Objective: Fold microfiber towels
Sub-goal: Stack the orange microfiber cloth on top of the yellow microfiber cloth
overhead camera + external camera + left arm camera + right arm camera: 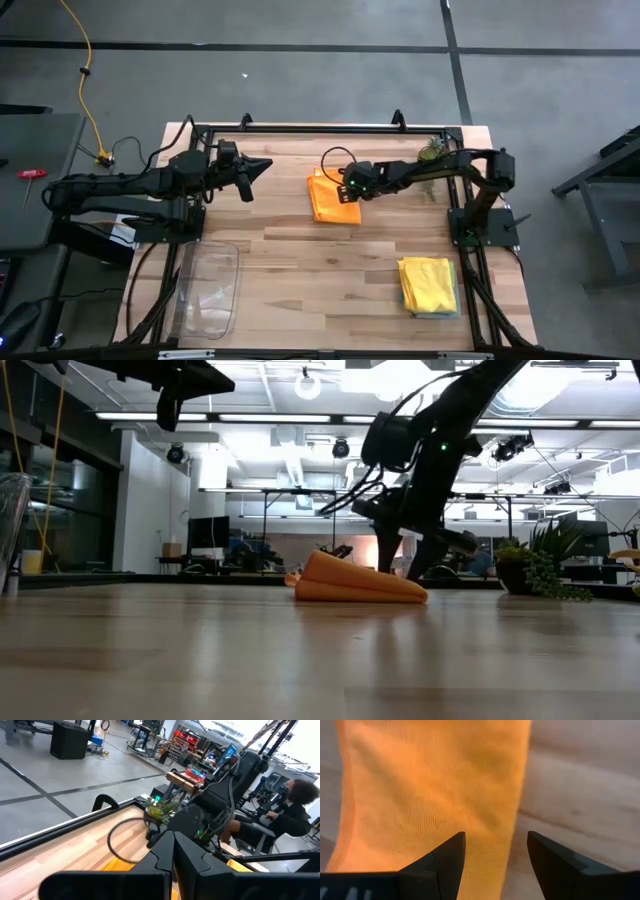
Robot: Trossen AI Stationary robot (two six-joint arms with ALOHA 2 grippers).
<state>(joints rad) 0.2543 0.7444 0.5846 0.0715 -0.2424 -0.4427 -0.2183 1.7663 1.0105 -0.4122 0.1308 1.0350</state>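
The right gripper (pixel 347 190) sits low over the orange towel (pixel 332 198), at the far middle of the table (pixel 300 270), jaws about half open and holding nothing. From its wrist camera one dark finger (pixel 445 857) hangs over the cloth and the other over bare wood, so the towel's long edge runs right between them.

That towel looks already doubled over, rounded and puffy at the fold in the low view. To finish it well, I'd say the fingers want to drop straight down astride that edge, pinch all the layers together, then carry them across flat so the corners meet, without dragging the whole bundle along the wood.

The right arm stretches in from its base, elbow bent, wrist tipped down at the cloth. The left gripper (pixel 258 170) hovers raised, off to the towel's left, fingers pressed together, empty, pointing toward it.

Near the right front corner lies a yellow towel (pixel 428 284), folded on another cloth.
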